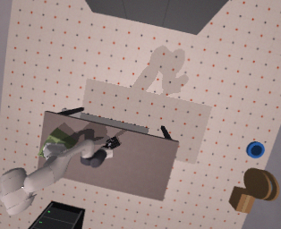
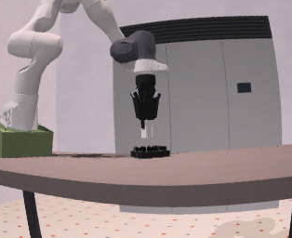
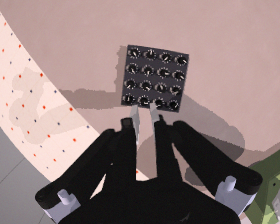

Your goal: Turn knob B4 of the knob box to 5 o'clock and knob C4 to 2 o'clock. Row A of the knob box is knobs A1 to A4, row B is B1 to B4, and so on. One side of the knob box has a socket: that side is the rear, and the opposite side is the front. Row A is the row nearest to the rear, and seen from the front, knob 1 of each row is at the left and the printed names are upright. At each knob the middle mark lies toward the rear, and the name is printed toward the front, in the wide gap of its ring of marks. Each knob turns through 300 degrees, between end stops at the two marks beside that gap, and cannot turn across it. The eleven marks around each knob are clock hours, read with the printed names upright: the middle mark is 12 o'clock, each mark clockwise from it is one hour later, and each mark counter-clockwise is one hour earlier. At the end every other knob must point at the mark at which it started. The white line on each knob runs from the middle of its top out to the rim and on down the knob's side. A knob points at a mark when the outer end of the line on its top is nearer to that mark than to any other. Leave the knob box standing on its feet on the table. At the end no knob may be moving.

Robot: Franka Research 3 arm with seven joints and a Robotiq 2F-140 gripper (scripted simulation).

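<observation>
The knob box [image 3: 155, 77] [image 2: 149, 152] is a small black square with four rows of knobs, each with a white line. It stands flat on the brown table [image 3: 188, 10] [image 2: 173, 174] [image 1: 144, 172]. My gripper [image 3: 144, 112] [image 2: 147, 133] [image 1: 113, 141] hangs straight above the box, clear of the knobs, over the edge nearest the wrist camera. Its two fingers stand close together with nothing between them. The knob names and marks are too small to read. In the overhead view the arm leaves most of the box in view.
The arm's green base block [image 2: 15, 141] [image 1: 55, 138] sits at the table's left end. A grey cabinet [image 2: 210, 90] stands behind the table. On the floor lie a blue ring [image 1: 255, 149], a brown object [image 1: 256, 187] and a black box [image 1: 59, 214].
</observation>
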